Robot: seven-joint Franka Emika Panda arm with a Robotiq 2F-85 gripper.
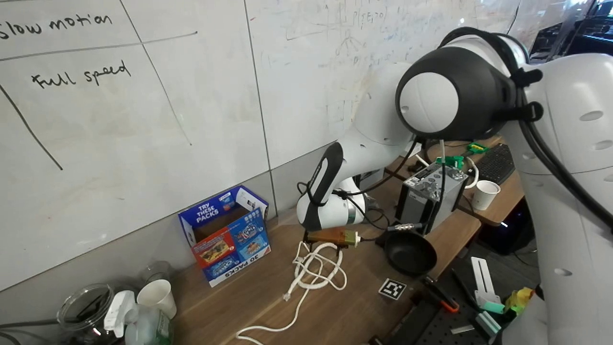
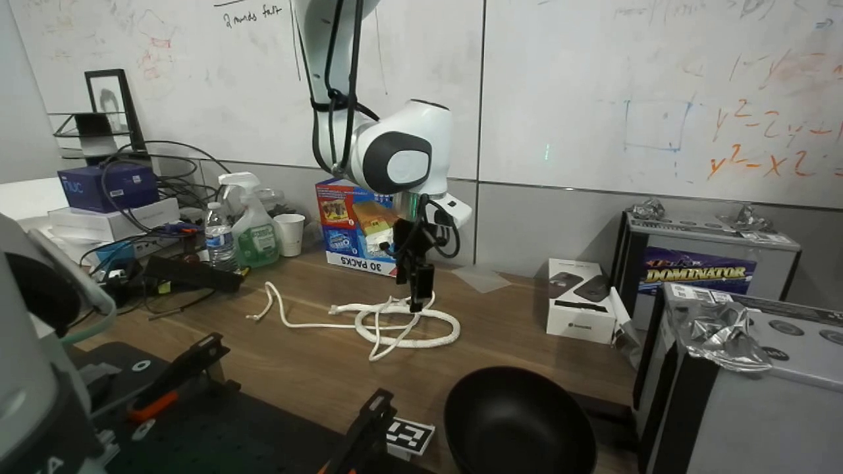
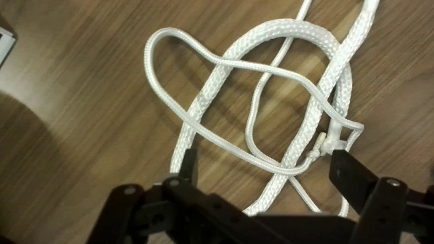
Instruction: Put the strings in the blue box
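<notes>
In my wrist view, the gripper (image 3: 263, 154) hangs over the strings (image 3: 310, 118) with its fingers (image 3: 189, 166) spread wide apart. The strings lie on the wooden table (image 3: 84, 101) as a loose white tangle, a thicker cord and a thinner one looping across each other. A small knotted end sits near the fingertip at the right of this picture. Neither fingertip touches the cord.

In an exterior view, I see the blue box (image 1: 234, 247) standing on the table close to the whiteboard (image 1: 158, 105), its top open and the lettering along its lower front edge upside down. The strings lie near the box, outside it and apart from it, just below my gripper, with a length trailing toward the bottom of the picture. A black pan (image 1: 411, 254) and a black-and-white printed square (image 1: 392, 289) sit across the strings from the box.

In an exterior view, a water bottle (image 2: 219, 240), a green spray bottle (image 2: 255, 240) and a white cup (image 2: 290, 236) stand left of the blue box, which is partly hidden behind my gripper. The gripper points down at the strings. On the right, a white carton (image 2: 579, 316) stands near two grey appliances (image 2: 764, 421) topped with crumpled foil (image 2: 721, 336).
</notes>
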